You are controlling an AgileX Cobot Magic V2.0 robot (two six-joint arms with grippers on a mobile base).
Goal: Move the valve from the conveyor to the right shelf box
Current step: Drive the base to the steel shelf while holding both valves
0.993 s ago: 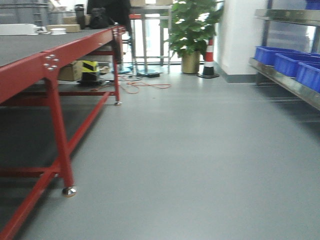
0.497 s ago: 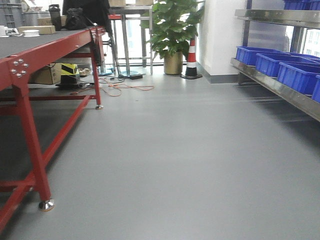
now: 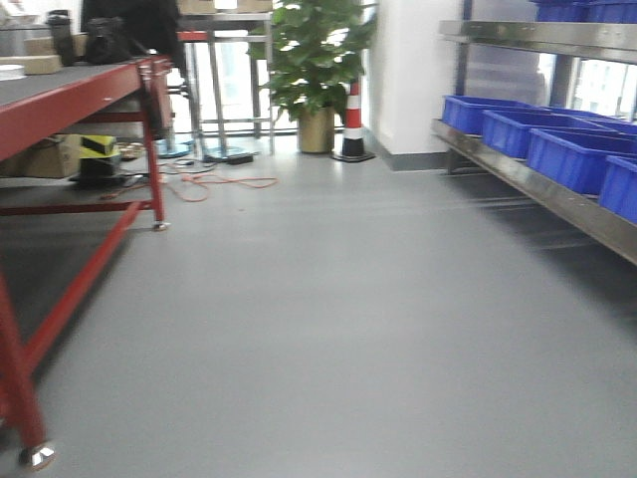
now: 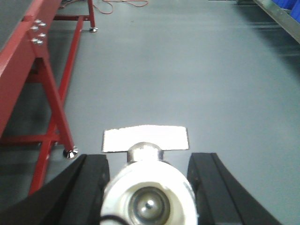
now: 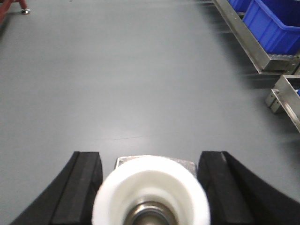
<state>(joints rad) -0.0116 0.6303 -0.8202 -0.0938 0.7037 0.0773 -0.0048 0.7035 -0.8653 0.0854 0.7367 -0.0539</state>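
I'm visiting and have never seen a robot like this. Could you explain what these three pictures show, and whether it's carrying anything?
This is a wheeled robot with two arms, each ending in a two-fingered gripper. The wide picture looks forward from its body. It shows the red-framed conveyor on the left, the right shelf with blue bins, and grey floor between them. The other two pictures come from cameras on the wrists, looking out past the black fingers. The left gripper holds a white valve with a metal centre. The right gripper holds a second valve. Both are over the floor.
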